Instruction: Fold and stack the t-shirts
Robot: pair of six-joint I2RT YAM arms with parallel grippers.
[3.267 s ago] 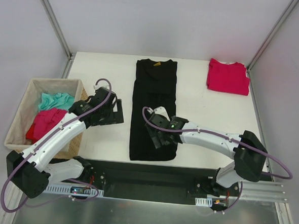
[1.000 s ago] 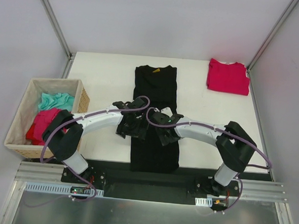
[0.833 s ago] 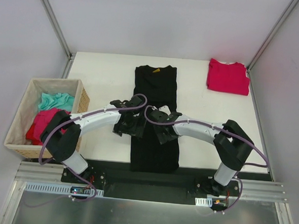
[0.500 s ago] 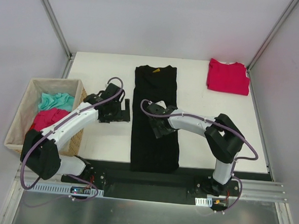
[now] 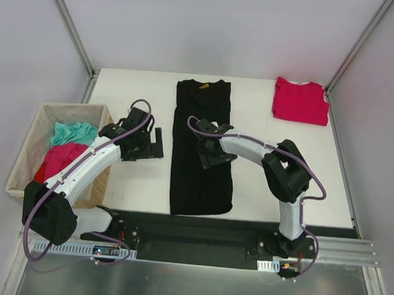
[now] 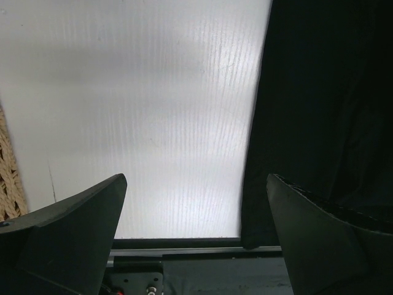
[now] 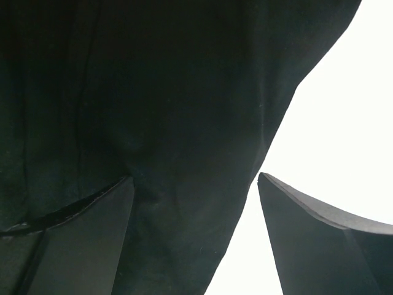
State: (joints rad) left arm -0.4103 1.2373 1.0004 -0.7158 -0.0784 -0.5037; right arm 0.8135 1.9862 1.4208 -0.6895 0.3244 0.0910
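**Left arm backs off the folded black shirt**

A second ago we saw both arms meeting over the middle of the black t-shirt (image 5: 202, 121). Now the left end effector (image 5: 155, 143) has pulled away to the left and hangs over bare surface, its jaws wide apart and empty. The right end effector (image 5: 213, 155) has slid slightly up the shirt and straddles its right edge, jaws apart, clamping nothing.

The shirt lies as a long narrow strip down the middle of the surface (image 5: 133, 97). We judge the lengthwise folds done and a crosswise fold due next. The red t-shirt (image 5: 301, 100) sits folded at the far right corner, well apart.

The surface is white. A woven basket (image 5: 20, 170) at its left holds teal and pink cloth. Pale walls and metal posts (image 5: 70, 27) enclose the cell.
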